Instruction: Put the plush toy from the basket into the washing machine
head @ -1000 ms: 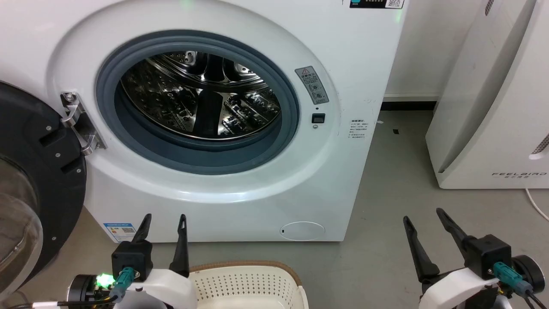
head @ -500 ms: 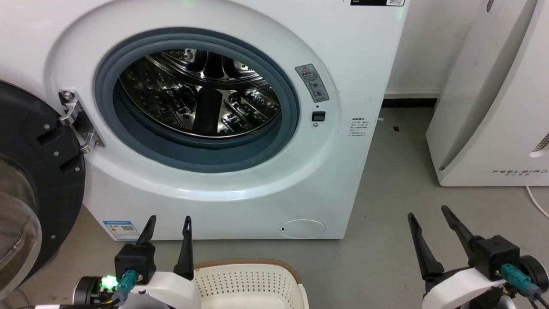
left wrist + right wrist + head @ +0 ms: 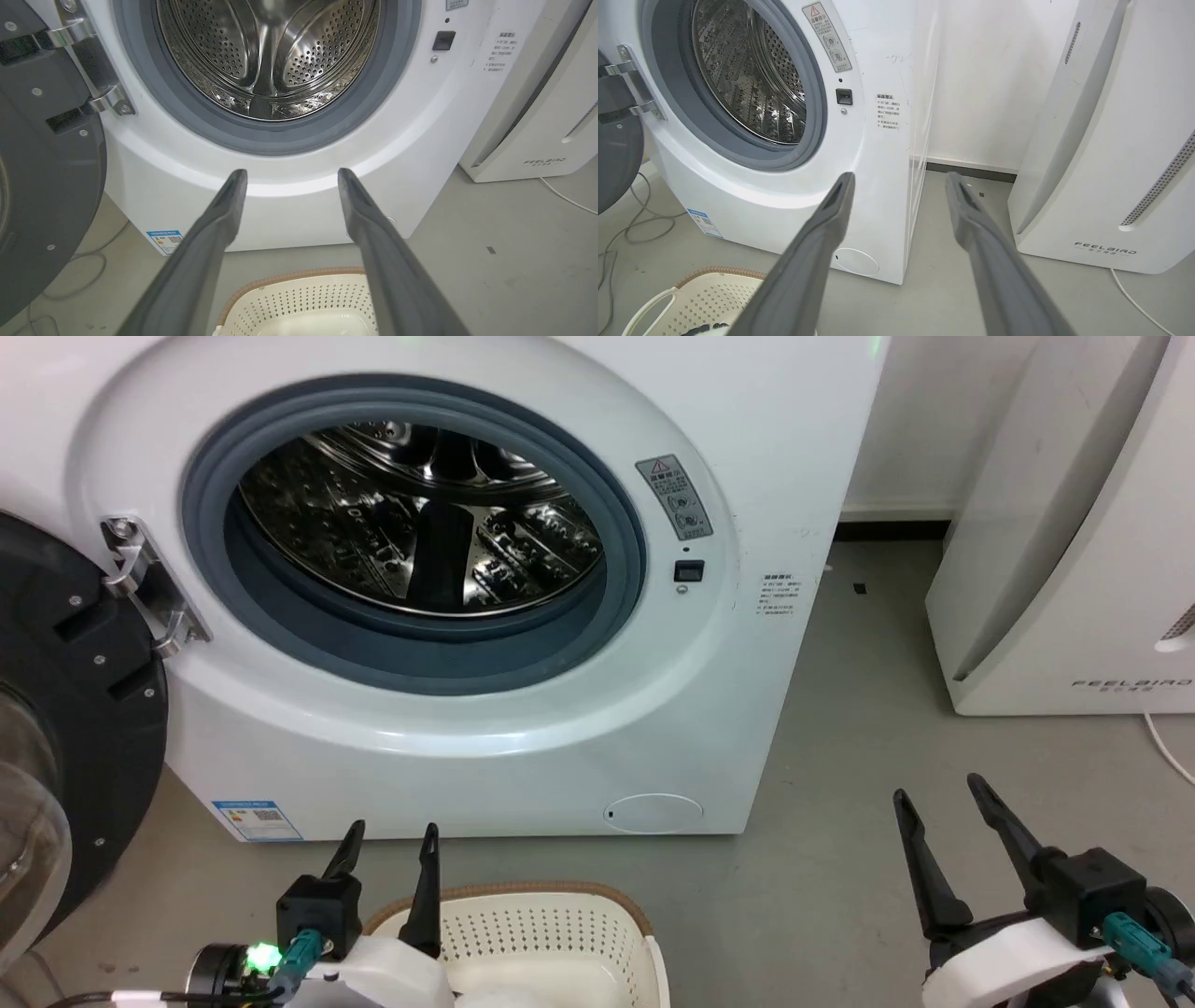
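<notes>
The washing machine (image 3: 775, 467) stands ahead with its dark round door (image 3: 65, 709) swung open to the left, baring the steel drum (image 3: 420, 523). The cream basket (image 3: 523, 933) sits on the floor in front of it, cut off by the bottom edge. My left gripper (image 3: 394, 825) is open above the basket's far left rim (image 3: 299, 275), fingers pointing at the washer. My right gripper (image 3: 936, 785) is open over bare floor to the right. The plush toy is mostly out of view; a small dark fuzzy scrap (image 3: 707, 330) shows in the basket (image 3: 705, 289).
A white slanted FEELBIRD unit (image 3: 1074, 569) stands to the right of the washer, with a white cable (image 3: 1167, 765) on the floor beside it. Grey cables (image 3: 635, 228) lie on the floor under the open door. Grey floor (image 3: 840, 821) separates the washer and the unit.
The head camera has tipped down, so the washer sits higher in the picture and more of the basket shows. My left gripper has shifted a little right, toward the basket. Both grippers stay open.
</notes>
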You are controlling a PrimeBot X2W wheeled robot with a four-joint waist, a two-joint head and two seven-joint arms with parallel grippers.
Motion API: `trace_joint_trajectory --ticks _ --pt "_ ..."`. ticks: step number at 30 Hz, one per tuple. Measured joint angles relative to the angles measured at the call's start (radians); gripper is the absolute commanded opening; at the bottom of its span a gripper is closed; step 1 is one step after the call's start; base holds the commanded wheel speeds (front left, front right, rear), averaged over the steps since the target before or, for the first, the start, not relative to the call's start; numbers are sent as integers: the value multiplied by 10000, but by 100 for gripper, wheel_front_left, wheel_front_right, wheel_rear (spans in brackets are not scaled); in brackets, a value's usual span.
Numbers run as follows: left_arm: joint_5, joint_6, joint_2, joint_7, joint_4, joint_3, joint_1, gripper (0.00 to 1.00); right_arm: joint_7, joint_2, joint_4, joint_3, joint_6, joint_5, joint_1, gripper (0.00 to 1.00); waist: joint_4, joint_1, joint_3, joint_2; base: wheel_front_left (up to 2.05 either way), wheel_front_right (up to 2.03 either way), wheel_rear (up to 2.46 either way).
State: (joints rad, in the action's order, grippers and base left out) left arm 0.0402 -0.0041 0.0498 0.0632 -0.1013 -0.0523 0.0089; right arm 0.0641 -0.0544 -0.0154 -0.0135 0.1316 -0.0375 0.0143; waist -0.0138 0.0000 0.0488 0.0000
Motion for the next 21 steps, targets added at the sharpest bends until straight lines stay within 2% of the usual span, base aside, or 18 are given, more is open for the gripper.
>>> trace_joint_trajectory --ticks 21 --pt "176 -431 274 474 -2646 -719 -1631 100 451 0 -201 21 0 -77 -512 100 -286 0 1543 0 0 0 0"
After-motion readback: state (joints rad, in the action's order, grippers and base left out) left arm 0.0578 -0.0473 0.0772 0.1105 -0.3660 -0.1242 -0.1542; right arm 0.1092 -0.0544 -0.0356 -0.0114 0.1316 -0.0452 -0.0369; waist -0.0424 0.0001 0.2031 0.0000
